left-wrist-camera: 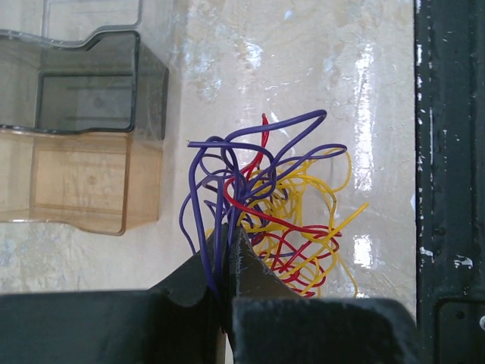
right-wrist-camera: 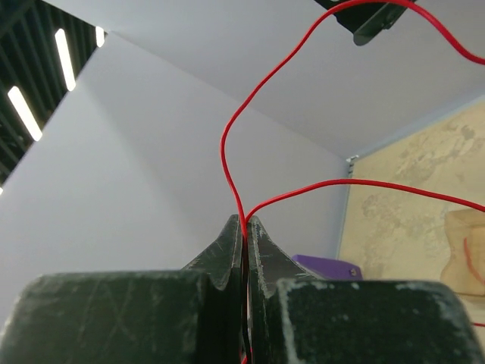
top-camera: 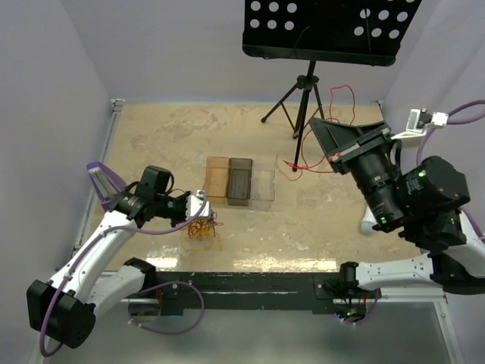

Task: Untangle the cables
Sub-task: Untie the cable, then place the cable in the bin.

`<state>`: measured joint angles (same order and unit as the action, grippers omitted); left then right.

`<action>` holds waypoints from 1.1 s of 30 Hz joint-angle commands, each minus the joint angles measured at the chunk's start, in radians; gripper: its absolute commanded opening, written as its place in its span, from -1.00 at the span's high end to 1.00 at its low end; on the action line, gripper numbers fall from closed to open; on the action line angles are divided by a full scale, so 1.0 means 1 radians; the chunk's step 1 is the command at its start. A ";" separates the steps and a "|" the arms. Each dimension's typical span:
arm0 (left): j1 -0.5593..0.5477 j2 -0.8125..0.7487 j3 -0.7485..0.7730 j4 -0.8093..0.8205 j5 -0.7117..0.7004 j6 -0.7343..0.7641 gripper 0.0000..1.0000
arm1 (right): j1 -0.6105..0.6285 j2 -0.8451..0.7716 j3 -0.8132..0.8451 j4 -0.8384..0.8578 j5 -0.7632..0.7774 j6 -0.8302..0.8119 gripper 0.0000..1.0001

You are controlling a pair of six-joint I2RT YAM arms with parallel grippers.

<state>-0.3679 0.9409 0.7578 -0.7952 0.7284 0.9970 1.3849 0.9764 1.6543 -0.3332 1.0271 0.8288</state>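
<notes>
The cables [left-wrist-camera: 295,205] lie as a small tangle of purple, red and yellow wires on the tabletop; in the top view this tangle [top-camera: 201,229] sits just in front of my left gripper [top-camera: 198,208]. My left gripper [left-wrist-camera: 229,232] is shut on several purple wires [left-wrist-camera: 198,189] at the tangle's left side. My right gripper [right-wrist-camera: 245,221] is raised above the table and is shut on a single red wire [right-wrist-camera: 235,121]. In the top view the right gripper [top-camera: 317,123] holds this red wire [top-camera: 342,89] up, and the wire trails down to the table.
Three small bins stand side by side mid-table: amber [top-camera: 217,178], dark grey [top-camera: 240,180] and clear [top-camera: 263,184]. A tripod [top-camera: 305,95] with a black perforated plate [top-camera: 326,26] stands at the back. A black rail [top-camera: 250,284] runs along the near edge.
</notes>
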 commanded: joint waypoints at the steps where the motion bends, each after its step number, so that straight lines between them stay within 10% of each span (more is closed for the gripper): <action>1: 0.001 0.044 0.107 -0.008 -0.061 -0.023 1.00 | 0.002 0.060 -0.030 -0.049 0.034 -0.002 1.00; 5: 0.001 0.082 0.111 -0.091 -0.075 0.035 0.99 | -0.024 0.145 -0.024 -0.075 0.018 -0.013 1.00; 14: 0.003 -0.046 0.031 -0.007 -0.087 -0.055 -0.06 | -0.293 0.252 -0.083 0.006 -0.228 -0.129 1.00; 33: 0.003 -0.067 0.141 0.021 -0.060 -0.187 -0.12 | -0.465 0.407 -0.252 0.166 -0.243 -0.255 1.00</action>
<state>-0.3676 0.8913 0.8330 -0.8112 0.6388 0.8547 0.9382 1.3819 1.4265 -0.2455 0.7673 0.6098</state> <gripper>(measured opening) 0.556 0.014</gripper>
